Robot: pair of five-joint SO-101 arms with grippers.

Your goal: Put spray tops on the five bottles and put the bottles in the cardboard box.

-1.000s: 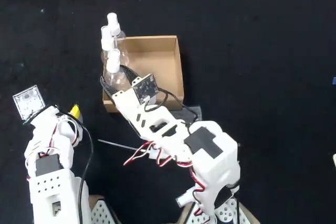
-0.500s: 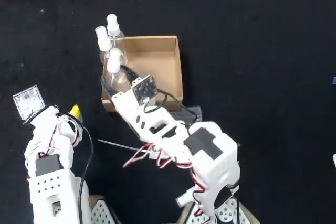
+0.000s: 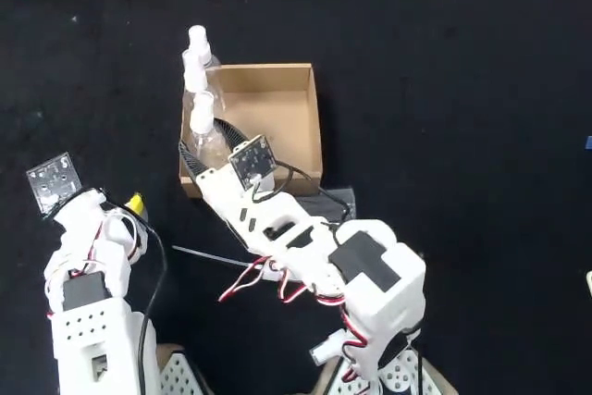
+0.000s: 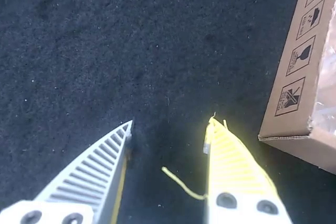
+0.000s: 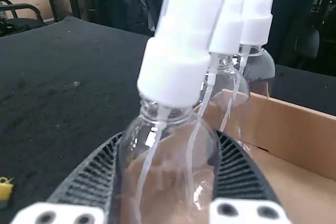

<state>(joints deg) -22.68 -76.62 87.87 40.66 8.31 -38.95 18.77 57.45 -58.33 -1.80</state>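
A: Entry, near side first. Left gripper [image 4: 170,123]?

B: Near left, above the black table [image 3: 462,136]. Fingers part open, nothing between them. The near corner of the cardboard box [image 4: 304,77] lies just to its right, apart from it.

A: Right gripper [image 5: 168,139]?

B: At the box's near left corner, clamped on both sides of a clear bottle [image 5: 157,171]. The bottle is upright, with a white spray top [image 5: 178,72] fitted.

A: Beyond it?

B: Two more capped bottles [image 3: 200,90] stand in a row along the box's left wall, close behind the held one.
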